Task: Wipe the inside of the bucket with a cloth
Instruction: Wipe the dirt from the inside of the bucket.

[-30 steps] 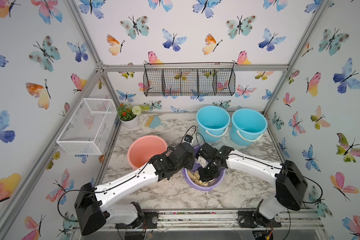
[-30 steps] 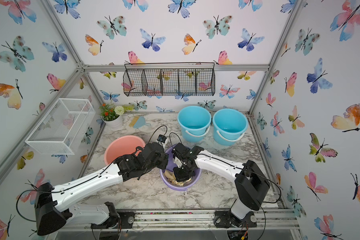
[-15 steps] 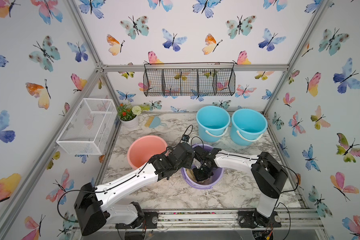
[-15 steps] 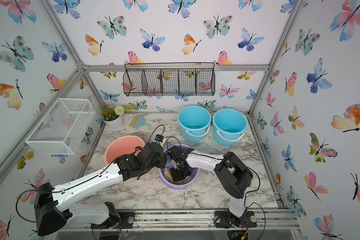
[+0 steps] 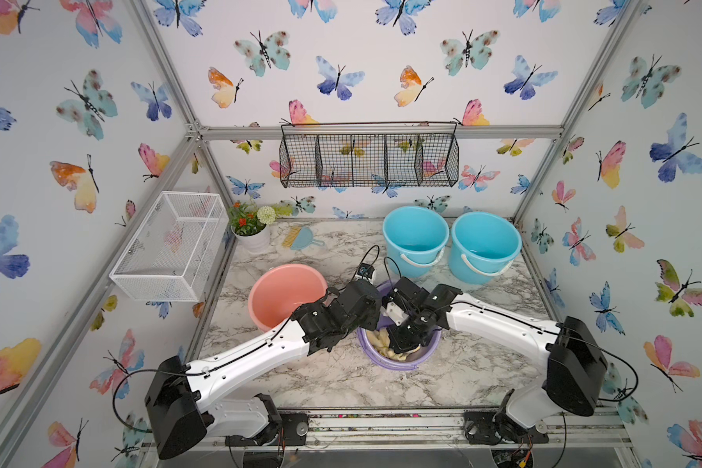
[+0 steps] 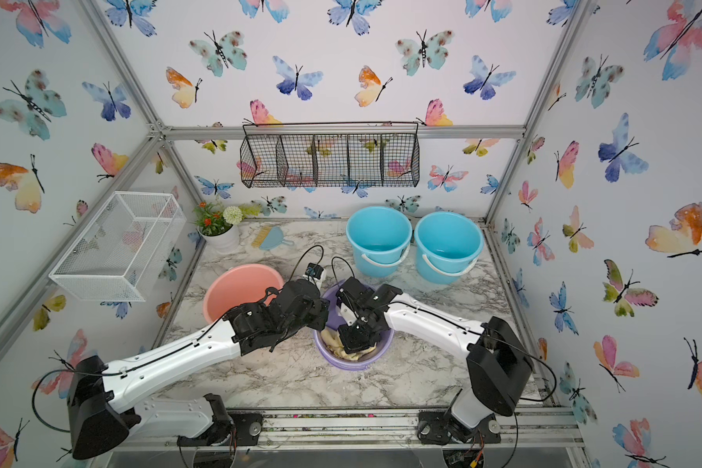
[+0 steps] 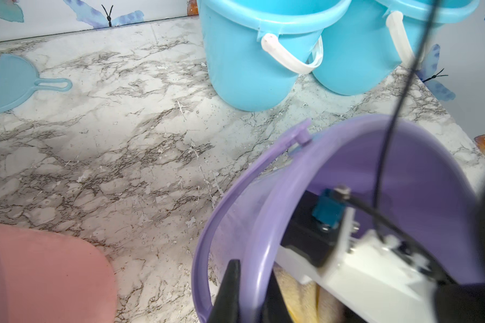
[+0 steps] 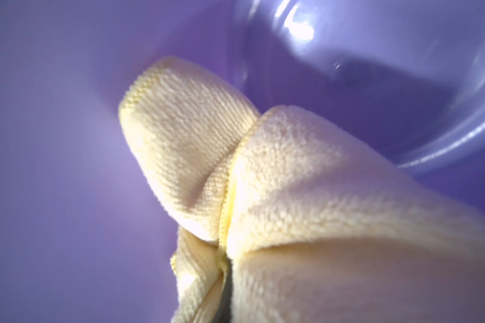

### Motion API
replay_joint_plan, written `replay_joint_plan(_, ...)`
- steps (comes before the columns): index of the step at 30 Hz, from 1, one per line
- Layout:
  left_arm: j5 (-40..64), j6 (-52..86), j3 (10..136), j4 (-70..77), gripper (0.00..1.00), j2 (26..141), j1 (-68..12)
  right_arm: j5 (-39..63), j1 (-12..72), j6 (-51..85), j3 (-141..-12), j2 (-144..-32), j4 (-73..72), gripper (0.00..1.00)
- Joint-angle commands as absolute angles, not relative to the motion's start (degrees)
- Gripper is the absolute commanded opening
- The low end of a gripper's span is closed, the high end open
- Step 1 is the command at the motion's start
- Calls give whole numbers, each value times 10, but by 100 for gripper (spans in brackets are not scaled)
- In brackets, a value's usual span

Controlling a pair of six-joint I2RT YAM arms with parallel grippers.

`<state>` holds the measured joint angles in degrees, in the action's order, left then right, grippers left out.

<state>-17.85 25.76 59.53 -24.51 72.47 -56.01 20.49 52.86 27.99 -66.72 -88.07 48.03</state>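
The purple bucket (image 5: 407,365) (image 6: 354,365) stands mid-table. My left gripper (image 7: 252,296) is shut on its rim (image 7: 205,240), one finger outside the wall and one inside. The right gripper (image 5: 402,340) (image 6: 355,338) reaches down into the bucket, shut on the pale yellow cloth (image 5: 381,343) (image 6: 332,342). In the right wrist view the bunched cloth (image 8: 291,181) hides the fingers and presses toward the purple inner wall (image 8: 67,167). The left wrist view shows a strip of cloth (image 7: 300,296) under the right wrist.
A pink basin (image 5: 284,291) sits just left of the bucket, under my left forearm. Two blue buckets (image 5: 416,239) (image 5: 485,247) stand behind. A flower pot (image 5: 252,231) and a blue dustpan (image 5: 302,240) are at the back left. Wire baskets (image 5: 171,247) (image 5: 369,160) hang on the walls.
My right arm folded in, carrying the cloth toward the bucket's far left side, then stretched back out, bringing the cloth to the near side. The left gripper kept its hold on the rim.
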Motion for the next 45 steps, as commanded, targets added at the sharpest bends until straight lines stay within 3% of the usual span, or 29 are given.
replay_joint_plan(1, -179, 264, 598, -208, 0, 717, -561, 247, 532, 293, -671, -841, 532, 2)
replay_joint_plan(13, -170, 270, 602, -215, 0, 726, -561, 348, 531, 398, -602, -757, 349, 2)
replay_joint_plan(24, -155, 271, 611, -213, 0, 736, -561, 368, 531, 440, -543, -873, 195, 2)
replay_joint_plan(37, -154, 274, 605, -217, 0, 725, -561, 261, 532, 406, -586, -1072, 229, 2)
replay_joint_plan(41, -154, 276, 602, -216, 0, 723, -561, 210, 532, 386, -615, -1070, 295, 2)
replay_joint_plan(45, -151, 279, 598, -211, 0, 722, -561, 233, 532, 386, -626, -1020, 293, 2)
